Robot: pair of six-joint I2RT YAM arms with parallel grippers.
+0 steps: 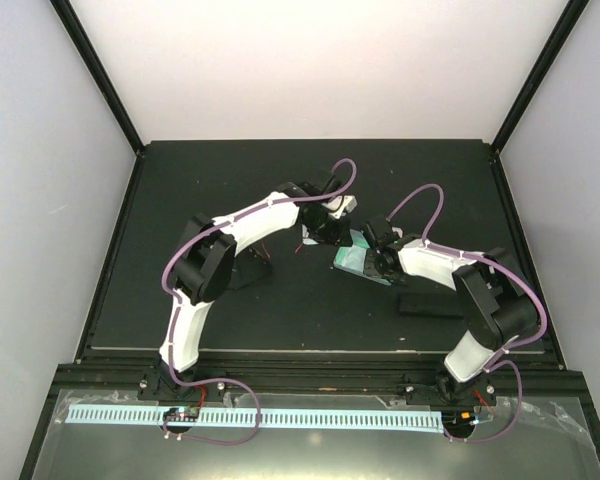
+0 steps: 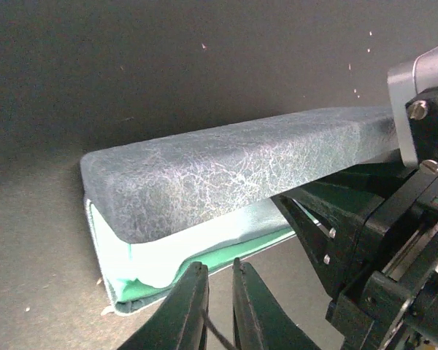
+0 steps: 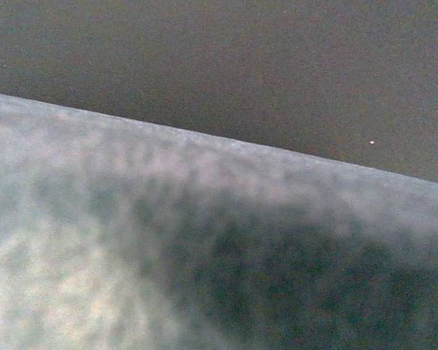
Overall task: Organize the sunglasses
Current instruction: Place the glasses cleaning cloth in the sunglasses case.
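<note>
The pale blue case [image 1: 352, 262] lies mid-table with its lid [image 2: 233, 168] raised. A light blue cloth [image 2: 204, 240] lies in its teal inside. My left gripper [image 2: 219, 273] is just in front of the case's open side, its jaws nearly closed on a thin wire-like piece that looks like a sunglasses arm. In the top view a small red bit [image 1: 298, 248] shows under the left gripper [image 1: 315, 238]. My right gripper [image 1: 378, 258] grips the lid from the other side, with one finger [image 2: 310, 219] under it. The blurred lid [image 3: 131, 240] fills the right wrist view. The black sunglasses are not clearly seen.
A closed black case [image 1: 427, 305] lies right of centre, near the right arm. A dark shape with thin reddish lines [image 1: 250, 268] sits under the left arm's elbow. Black rails [image 1: 110, 260] edge the dark mat.
</note>
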